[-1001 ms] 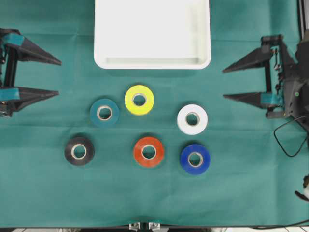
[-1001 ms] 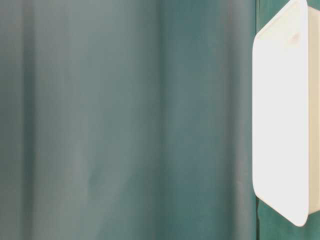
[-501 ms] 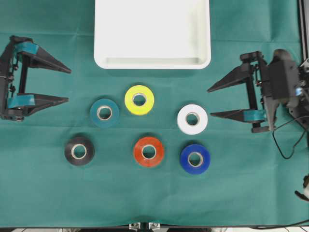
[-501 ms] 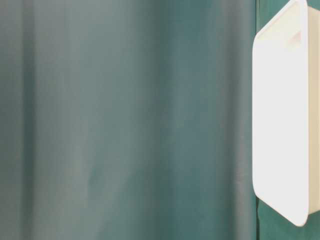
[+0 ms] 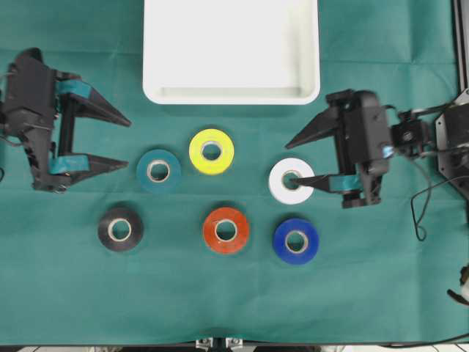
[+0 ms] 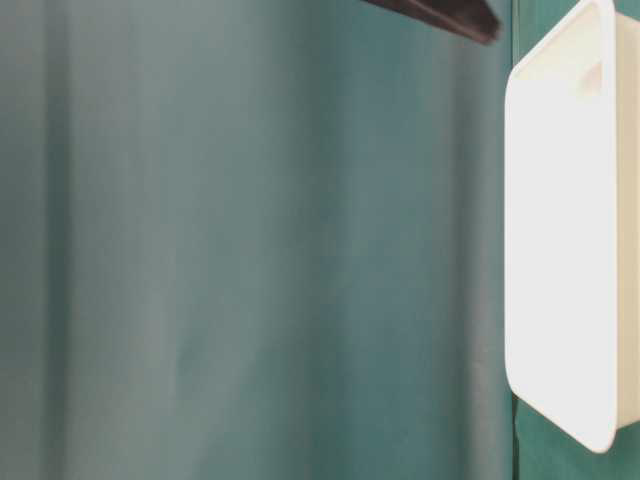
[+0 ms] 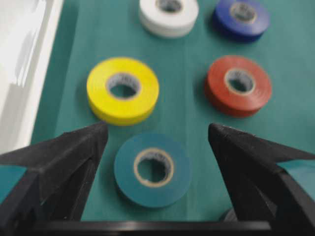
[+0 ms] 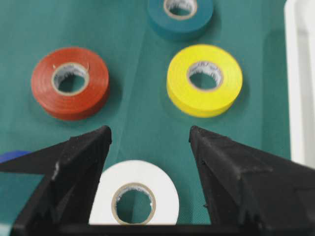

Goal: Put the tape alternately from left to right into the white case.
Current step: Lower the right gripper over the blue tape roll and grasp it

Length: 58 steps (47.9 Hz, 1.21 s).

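Six tape rolls lie flat on the green cloth: teal [image 5: 147, 171], yellow [image 5: 199, 152], white [image 5: 279, 183], red-orange [image 5: 213, 231], blue [image 5: 284, 241] and black [image 5: 108, 229]. The white case [image 5: 231, 44] stands beyond them with nothing in it. My left gripper [image 5: 128, 141] is open, just left of the teal roll [image 7: 153, 194], which lies between and ahead of its fingers [image 7: 78, 147]. My right gripper [image 5: 290, 162] is open above the white roll [image 8: 138, 172]; in the overhead view its lower finger overlaps that roll's core.
The case's rim shows at the edge of both wrist views, left [image 7: 19, 64] and right [image 8: 300, 73]. Cables [image 5: 425, 213] trail at the right of the table. A dark finger tip [image 6: 440, 15] pokes into the table-level view next to the case [image 6: 560, 250].
Both grippers have moved inward from the table's sides toward the rolls, the left up to the teal roll, the right over the white one. A finger tip has entered the table-level view.
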Each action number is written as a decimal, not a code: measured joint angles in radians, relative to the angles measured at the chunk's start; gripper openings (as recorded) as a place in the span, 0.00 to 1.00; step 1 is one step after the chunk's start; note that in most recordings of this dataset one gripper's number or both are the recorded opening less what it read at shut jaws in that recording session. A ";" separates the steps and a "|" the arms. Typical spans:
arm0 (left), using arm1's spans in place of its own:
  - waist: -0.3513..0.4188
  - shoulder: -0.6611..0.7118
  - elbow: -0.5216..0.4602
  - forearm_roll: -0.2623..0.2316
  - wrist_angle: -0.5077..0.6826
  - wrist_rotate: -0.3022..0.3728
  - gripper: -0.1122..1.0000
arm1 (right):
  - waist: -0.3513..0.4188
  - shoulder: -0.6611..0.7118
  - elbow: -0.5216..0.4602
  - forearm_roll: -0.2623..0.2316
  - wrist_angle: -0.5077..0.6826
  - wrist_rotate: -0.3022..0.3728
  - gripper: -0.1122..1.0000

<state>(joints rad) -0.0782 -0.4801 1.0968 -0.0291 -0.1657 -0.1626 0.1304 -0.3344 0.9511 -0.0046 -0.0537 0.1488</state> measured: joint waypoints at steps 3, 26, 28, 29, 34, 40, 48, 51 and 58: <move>-0.002 0.029 -0.015 0.000 0.017 -0.003 0.67 | -0.002 0.032 -0.017 0.000 0.018 0.000 0.78; -0.002 0.132 -0.071 0.000 0.061 -0.002 0.67 | 0.000 0.160 -0.098 0.000 0.080 0.002 0.78; -0.002 0.132 -0.071 0.002 0.061 -0.003 0.67 | 0.002 0.160 -0.100 0.000 0.078 0.002 0.78; -0.002 0.132 -0.071 0.000 0.061 -0.003 0.67 | 0.002 0.160 -0.100 0.000 0.080 0.002 0.78; -0.002 0.130 -0.071 0.002 0.061 -0.003 0.67 | 0.011 0.160 -0.100 0.000 0.080 0.005 0.78; -0.002 0.132 -0.069 0.002 0.063 -0.003 0.67 | 0.043 0.160 -0.100 0.000 0.080 0.006 0.78; -0.002 0.132 -0.069 0.000 0.061 -0.002 0.67 | 0.106 0.158 -0.101 0.000 0.078 0.014 0.78; -0.002 0.133 -0.071 0.000 0.061 -0.002 0.67 | 0.127 0.158 -0.101 0.000 0.078 0.021 0.78; -0.002 0.133 -0.071 0.000 0.061 -0.003 0.67 | 0.175 0.160 -0.097 0.000 0.081 0.025 0.78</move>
<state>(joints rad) -0.0798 -0.3467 1.0262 -0.0291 -0.1043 -0.1657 0.3053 -0.1749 0.8544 -0.0046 0.0276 0.1733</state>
